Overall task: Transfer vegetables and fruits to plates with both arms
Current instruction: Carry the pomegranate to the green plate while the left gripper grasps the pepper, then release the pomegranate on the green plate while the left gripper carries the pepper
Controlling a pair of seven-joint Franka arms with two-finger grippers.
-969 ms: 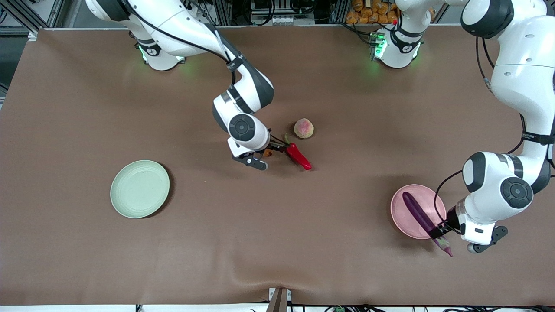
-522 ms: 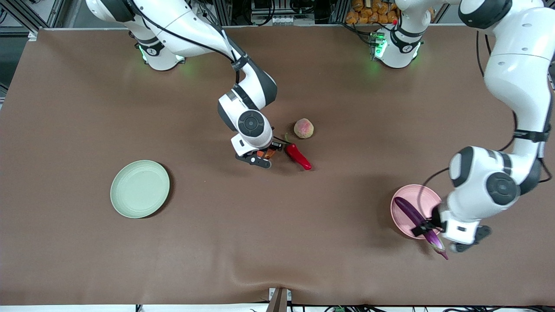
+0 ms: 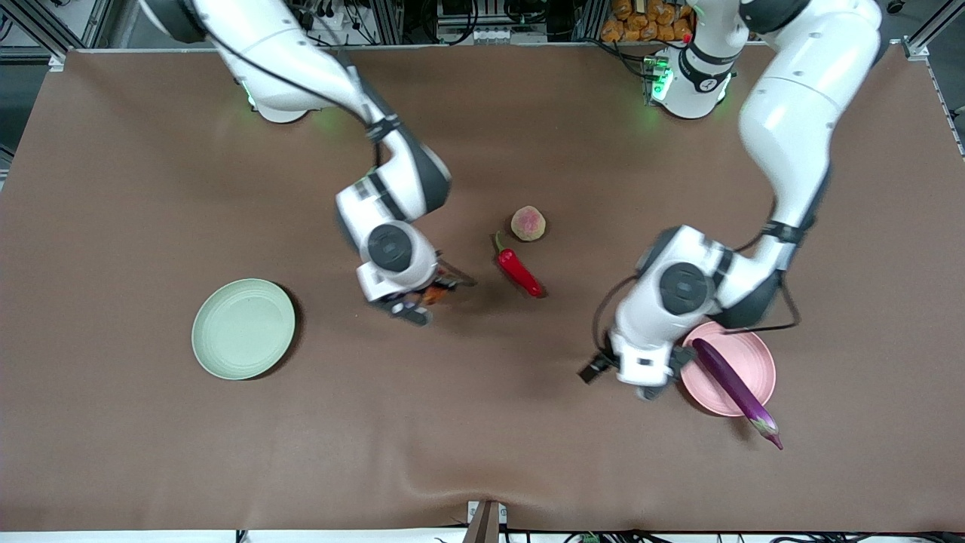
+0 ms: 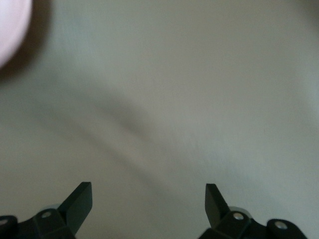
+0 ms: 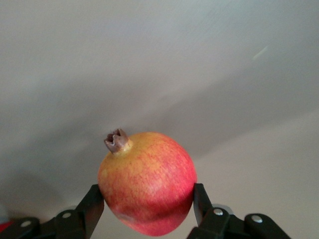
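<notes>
From across the worktop (image 3: 482, 452), the worry is the eggplant (image 3: 727, 381). It lies slantwise on the pink plate (image 3: 754, 354) with its stem end hanging past the rim toward five o'clock, so I'd guess a nudge to the plate could tip or roll it off. The left hand (image 3: 603, 368) hangs over bare worktop just beside that plate's nine o'clock edge, close enough to clip it on a careless swing. The right hand (image 3: 426, 296) is over the worktop between the green plate (image 3: 243, 329) and the red chili pepper (image 3: 519, 271), with a bit of orange-red showing in its grip. The green plate is at about eight o'clock from that hand. The peach (image 3: 528, 223) sits at one o'clock from the chili, close to it but not touching, and both lie on the worktop, not yet on a plate. From the left wrist, the fingers (image 4: 79, 204) stand wide apart with nothing between them, so that hand is released, and a sliver of the pink plate's rim (image 4: 10, 25) shows at the corner. From the right wrist, the fingers (image 5: 92, 204) are clamped on the pomegranate (image 5: 147, 181) across its widest part. It is a fingertip pinch on a round, smooth fruit, which I'd judge could slip out on a quick carry.
</notes>
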